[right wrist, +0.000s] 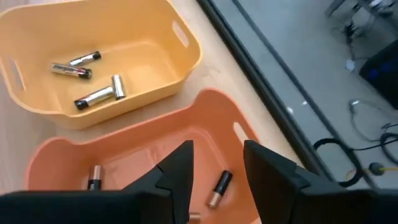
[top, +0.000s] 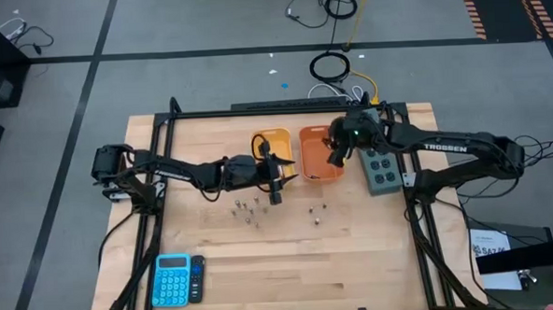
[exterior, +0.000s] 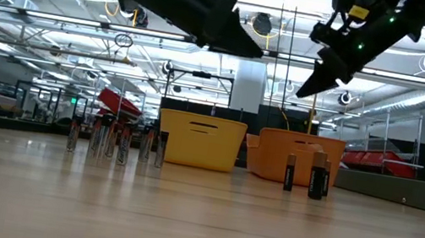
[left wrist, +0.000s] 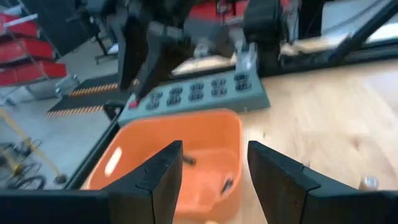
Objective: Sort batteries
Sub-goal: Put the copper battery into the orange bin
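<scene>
Several silvery batteries point(top: 246, 210) stand on end on the table in front of the yellow bin point(top: 272, 141); in the low view they show as a row point(exterior: 115, 142). A few darker batteries point(top: 316, 209) stand in front of the orange bin point(top: 319, 168) and show in the low view point(exterior: 318, 180). The yellow bin point(right wrist: 99, 56) holds four silvery batteries point(right wrist: 99, 95). The orange bin point(right wrist: 124, 155) holds a few darker ones point(right wrist: 219, 188). My left gripper point(top: 276, 185) is open and empty, above the table at the yellow bin's near side point(left wrist: 214, 149). My right gripper point(top: 335, 155) is open and empty above the orange bin point(right wrist: 217, 149).
A grey socket box point(top: 380, 169) lies right of the orange bin. A blue calculator point(top: 173, 279) and a dark remote point(top: 198, 275) lie at the near left. A black frame point(top: 163, 132) runs around the table. Bare wood point(top: 300, 266) lies near the front edge.
</scene>
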Robot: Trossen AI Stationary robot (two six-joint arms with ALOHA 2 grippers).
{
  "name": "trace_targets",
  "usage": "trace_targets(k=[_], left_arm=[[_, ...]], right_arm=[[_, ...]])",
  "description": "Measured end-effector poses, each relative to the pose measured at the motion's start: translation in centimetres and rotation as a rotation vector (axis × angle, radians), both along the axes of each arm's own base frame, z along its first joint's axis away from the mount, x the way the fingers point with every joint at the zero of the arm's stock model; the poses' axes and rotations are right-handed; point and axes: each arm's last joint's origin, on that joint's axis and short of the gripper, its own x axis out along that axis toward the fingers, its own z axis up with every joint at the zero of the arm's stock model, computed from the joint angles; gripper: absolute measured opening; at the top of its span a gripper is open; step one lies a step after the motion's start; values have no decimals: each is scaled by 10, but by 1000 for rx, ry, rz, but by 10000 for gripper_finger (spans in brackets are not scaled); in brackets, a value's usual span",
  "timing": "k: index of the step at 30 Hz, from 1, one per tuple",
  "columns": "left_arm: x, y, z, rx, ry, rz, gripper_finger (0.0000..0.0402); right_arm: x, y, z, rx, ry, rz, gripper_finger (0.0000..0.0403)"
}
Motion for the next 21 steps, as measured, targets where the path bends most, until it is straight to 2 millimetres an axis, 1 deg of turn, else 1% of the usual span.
trace_targets(k=[4, 8, 11, 21], left_arm=[[-9, -7, 9, 26, 35, 47, 191], [-19, -13, 18, 29, 73, 40, 191], [-23, -17, 24, 13, 66, 34, 191], [-25, -32, 22, -14, 78, -1, 191]], right_arm=[[-1, 23, 10, -72, -21, -4, 121], [-2, 44, 18, -54, -81, 61, 115], [-1, 51, 19, -45, -92, 78, 114], [0, 70, 19, -29, -123, 58, 114]])
